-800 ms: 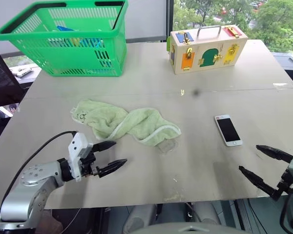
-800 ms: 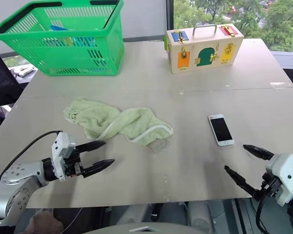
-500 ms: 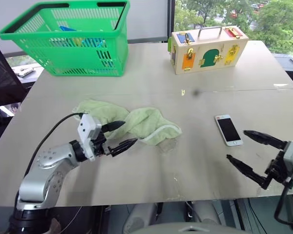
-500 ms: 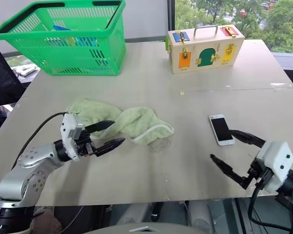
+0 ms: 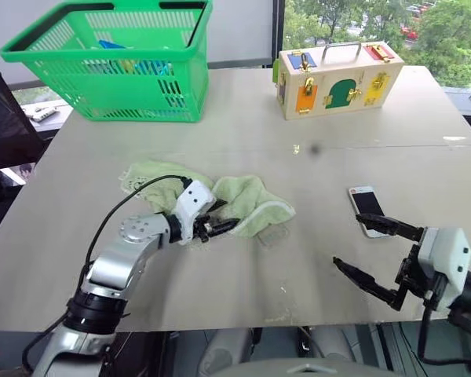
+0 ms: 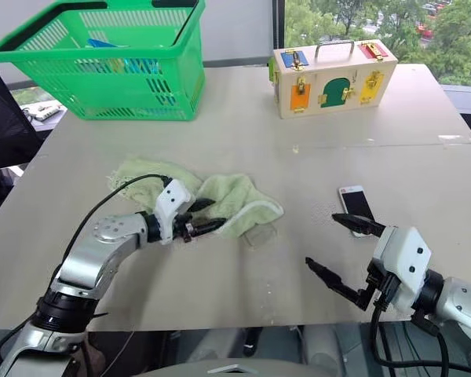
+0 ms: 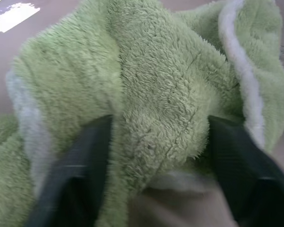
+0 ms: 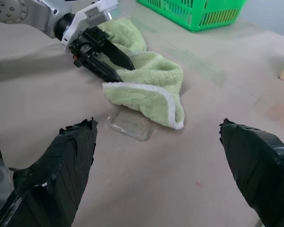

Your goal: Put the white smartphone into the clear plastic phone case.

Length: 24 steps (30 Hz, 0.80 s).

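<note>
Left wrist view shows the left gripper (image 7: 154,156) with a black finger on each side of a bunched fold of the green towel (image 7: 156,90), the cloth filling the gap between them; whether the fingers actually pinch the fold cannot be told. From the head camera, that towel lies crumpled near the middle of the grey table (image 5: 220,118), and the clear plastic phone case (image 8: 131,125) lies flat on the table with its far half hidden under the towel's white-trimmed edge. Near the table's right side, the white smartphone (image 5: 366,206) lies screen up, well apart from the case. Over the table's near right edge the right gripper (image 5: 365,251) hovers with its two fingers spread wide and nothing between them; its upper finger crosses the phone's near end. At the far side stand a green basket (image 5: 110,63) and a wooden latch box (image 5: 339,78).
</note>
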{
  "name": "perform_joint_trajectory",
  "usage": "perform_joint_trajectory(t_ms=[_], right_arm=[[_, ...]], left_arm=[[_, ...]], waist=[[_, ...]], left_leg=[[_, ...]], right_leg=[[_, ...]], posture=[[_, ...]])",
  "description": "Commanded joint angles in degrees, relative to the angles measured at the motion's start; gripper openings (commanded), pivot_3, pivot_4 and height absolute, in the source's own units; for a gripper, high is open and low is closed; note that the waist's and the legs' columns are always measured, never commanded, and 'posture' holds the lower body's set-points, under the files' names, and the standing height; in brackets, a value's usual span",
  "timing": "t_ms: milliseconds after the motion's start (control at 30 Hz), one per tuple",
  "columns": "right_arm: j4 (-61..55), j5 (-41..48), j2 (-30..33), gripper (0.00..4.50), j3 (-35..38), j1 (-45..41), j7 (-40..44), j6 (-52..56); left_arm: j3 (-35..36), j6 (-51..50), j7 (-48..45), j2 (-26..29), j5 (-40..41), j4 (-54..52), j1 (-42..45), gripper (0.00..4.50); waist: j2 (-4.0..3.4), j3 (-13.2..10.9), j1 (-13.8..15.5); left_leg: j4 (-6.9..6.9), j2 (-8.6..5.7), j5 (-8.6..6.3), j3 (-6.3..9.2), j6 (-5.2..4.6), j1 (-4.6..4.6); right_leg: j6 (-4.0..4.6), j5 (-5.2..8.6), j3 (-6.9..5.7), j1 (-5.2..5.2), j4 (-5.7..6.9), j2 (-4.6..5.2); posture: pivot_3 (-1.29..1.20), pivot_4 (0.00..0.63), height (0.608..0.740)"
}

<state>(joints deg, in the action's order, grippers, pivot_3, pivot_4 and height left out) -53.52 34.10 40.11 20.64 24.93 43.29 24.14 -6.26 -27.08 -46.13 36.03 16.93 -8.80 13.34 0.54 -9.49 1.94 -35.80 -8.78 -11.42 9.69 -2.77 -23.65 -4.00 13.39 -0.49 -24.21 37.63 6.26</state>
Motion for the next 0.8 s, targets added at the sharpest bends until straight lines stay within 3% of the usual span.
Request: perform_joint_trajectory(t_ms=[33, 100, 133, 333, 467, 633, 700, 733, 767, 800], right_arm=[[-1.57, -0.59, -0.46, 4.50, 0.13, 0.75, -0.20, -2.07], [-1.17, -0.98, -0.57, 4.50, -0.10, 0.95, -0.14, -2.55], [-0.97, -1.11, -0.62, 4.50, -0.27, 0.88, -0.17, -2.69], [-0.49, -1.23, -0.95, 4.50, -0.93, 0.51, -0.11, -3.39], [0.50, -0.18, -1.13, 4.50, -1.00, -0.87, 0.06, -3.60], [2.29, -0.89, -0.83, 4.50, -2.75, -2.77, 0.68, -4.08], [3.36, -1.28, -0.78, 4.50, -3.85, -4.10, 0.87, -4.29], [3.64, -1.44, -0.78, 4.50, -4.32, -4.54, 0.83, -4.34], [3.71, -1.58, -0.76, 4.50, -4.61, -4.75, 0.80, -4.43], [3.67, -1.58, -0.74, 4.50, -4.66, -4.81, 0.79, -4.46]], left_arm=[[0.32, 1.29, -1.26, -1.41, 0.78, 0.98, 0.49, 1.18], [2.22, 2.22, -2.62, -1.89, 2.46, 2.04, 0.34, 0.17], [3.25, 2.60, -3.37, -1.96, 3.43, 2.48, 0.21, 0.06], [16.68, -3.81, 0.10, -3.13, 13.97, 4.90, 3.56, 0.06], [27.00, -5.52, 9.13, 1.95, 13.05, 18.97, 12.79, 0.06], [22.02, -4.00, 13.30, 5.40, 3.91, 27.99, 15.74, 0.06], [20.36, -4.98, 10.44, 4.65, 4.19, 28.39, 15.20, 0.06], [19.74, -5.55, 9.01, 4.46, 4.52, 28.35, 14.92, 0.65], [19.95, -5.38, 7.85, 4.33, 5.21, 28.01, 14.94, 0.86], [20.29, -5.21, 6.30, 4.57, 6.11, 27.39, 15.14, 1.34]], waist=[[0.00, 0.00, 0.14], [0.00, 0.00, 0.23], [0.00, 0.00, 0.23], [0.02, -0.01, 0.22], [0.15, -0.08, 0.01], [0.11, -0.03, -0.18], [0.18, -0.06, 0.11], [0.25, -0.08, 0.23], [0.28, -0.10, 0.33], [0.33, -0.12, 0.40]], left_leg=[[-0.01, 0.00, 0.00, 0.00, 0.00, 0.00], [-0.02, 0.00, 0.01, 0.01, 0.00, -0.01], [-0.02, 0.00, 0.01, 0.02, -0.01, -0.02], [-0.09, 0.01, 0.01, 0.10, -0.01, -0.05], [-0.22, 0.03, 0.01, 0.15, 0.00, -0.03], [-0.22, -0.06, 0.01, 0.05, -0.01, -0.02], [-0.23, -0.09, 0.01, 0.04, -0.02, -0.06], [-0.25, -0.09, 0.01, 0.05, -0.02, -0.08], [-0.27, -0.08, 0.01, 0.06, -0.02, -0.10], [-0.30, -0.08, 0.00, 0.10, -0.01, -0.13]], right_leg=[[-0.01, 0.00, -0.01, 0.00, 0.00, 0.00], [-0.18, -0.10, -0.02, 0.00, -0.01, -0.01], [-0.20, -0.12, -0.02, -0.01, -0.01, -0.02], [-0.21, -0.12, -0.08, -0.01, 0.01, -0.04], [-0.21, -0.12, -0.14, 0.00, 0.15, -0.10], [-0.23, -0.13, -0.07, 0.04, 0.04, -0.05], [-0.13, -0.25, -0.05, 0.05, -0.02, -0.04], [-0.08, -0.32, -0.05, 0.04, -0.04, -0.05], [-0.07, -0.32, -0.06, 0.04, -0.04, -0.05], [-0.07, -0.32, -0.08, 0.04, -0.03, -0.05]], posture=[[0.00, 0.150, 0.740], [0.00, 0.150, 0.740], [0.00, 0.150, 0.740], [0.00, 0.150, 0.740], [0.00, 0.150, 0.740], [0.00, 0.150, 0.740], [0.00, 0.150, 0.740], [0.00, 0.150, 0.740], [0.00, 0.150, 0.740], [0.00, 0.150, 0.740]])
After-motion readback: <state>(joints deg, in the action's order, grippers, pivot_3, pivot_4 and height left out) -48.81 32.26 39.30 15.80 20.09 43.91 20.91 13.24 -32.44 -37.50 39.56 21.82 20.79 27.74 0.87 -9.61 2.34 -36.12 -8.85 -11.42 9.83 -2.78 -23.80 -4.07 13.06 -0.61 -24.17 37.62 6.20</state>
